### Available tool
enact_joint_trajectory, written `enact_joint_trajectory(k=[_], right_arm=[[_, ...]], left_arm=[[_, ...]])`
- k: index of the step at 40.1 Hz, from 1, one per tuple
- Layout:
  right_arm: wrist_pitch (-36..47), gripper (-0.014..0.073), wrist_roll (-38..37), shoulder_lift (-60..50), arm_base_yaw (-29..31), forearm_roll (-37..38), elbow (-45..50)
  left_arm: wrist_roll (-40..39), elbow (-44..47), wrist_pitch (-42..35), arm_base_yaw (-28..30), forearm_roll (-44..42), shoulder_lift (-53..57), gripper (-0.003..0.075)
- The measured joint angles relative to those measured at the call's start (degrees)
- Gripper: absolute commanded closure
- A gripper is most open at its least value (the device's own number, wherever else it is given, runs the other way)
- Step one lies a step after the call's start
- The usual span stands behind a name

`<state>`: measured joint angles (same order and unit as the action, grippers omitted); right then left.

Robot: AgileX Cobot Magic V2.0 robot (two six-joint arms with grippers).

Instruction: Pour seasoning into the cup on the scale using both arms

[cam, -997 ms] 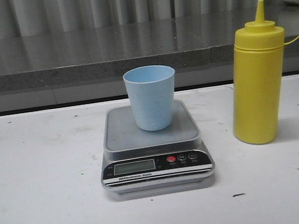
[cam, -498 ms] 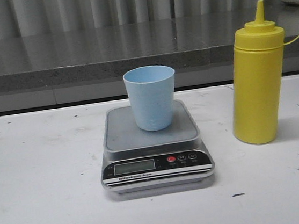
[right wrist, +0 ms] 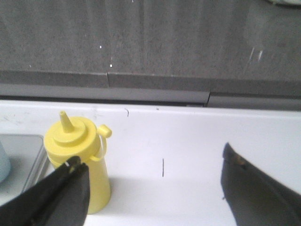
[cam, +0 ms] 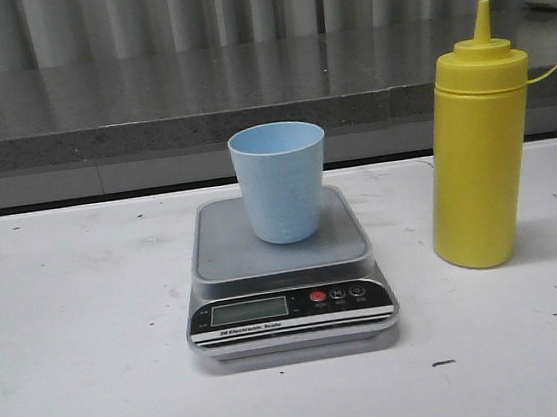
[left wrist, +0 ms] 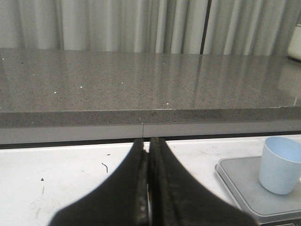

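One cup [cam: 280,181] stands upright on the scale [cam: 286,278].

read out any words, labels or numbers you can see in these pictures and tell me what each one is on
"Electronic Scale": on the black front panel of the flat silver digital kitchen scale.
LCD display: no digits readable.
Marks on its red and dark round buttons: too small to read.
Tall yellow plastic squeeze bottle and pale blue plastic cup: no text.

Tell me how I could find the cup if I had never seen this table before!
Look at the white table and find the silver scale with the black front near its middle. The cup stands upright on the scale's grey platform. It is small, pale blue and has no handle, much shorter than the tall yellow squeeze bottle standing on the table to its right.
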<state>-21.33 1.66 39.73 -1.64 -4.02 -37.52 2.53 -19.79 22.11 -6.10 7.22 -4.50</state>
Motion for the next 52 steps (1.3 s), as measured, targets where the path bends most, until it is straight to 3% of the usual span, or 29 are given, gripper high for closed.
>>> enact_joint_trajectory(k=[11,26,52], right_arm=[[9.04,0.0002,0.58,5.06,-0.73,0.0,10.6],[22.31,0.0002,0.72,17.08,-11.77,0.0,16.78],[68.09,0.0002,-4.48,49.43,-16.86,-1.37,25.3]], left_arm=[[0.0,0.0,0.0,0.0,0.0,0.0,0.074],[0.0,0.0,0.0,0.0,0.0,0.0,0.074],[0.0,0.0,0.0,0.0,0.0,0.0,0.074]])
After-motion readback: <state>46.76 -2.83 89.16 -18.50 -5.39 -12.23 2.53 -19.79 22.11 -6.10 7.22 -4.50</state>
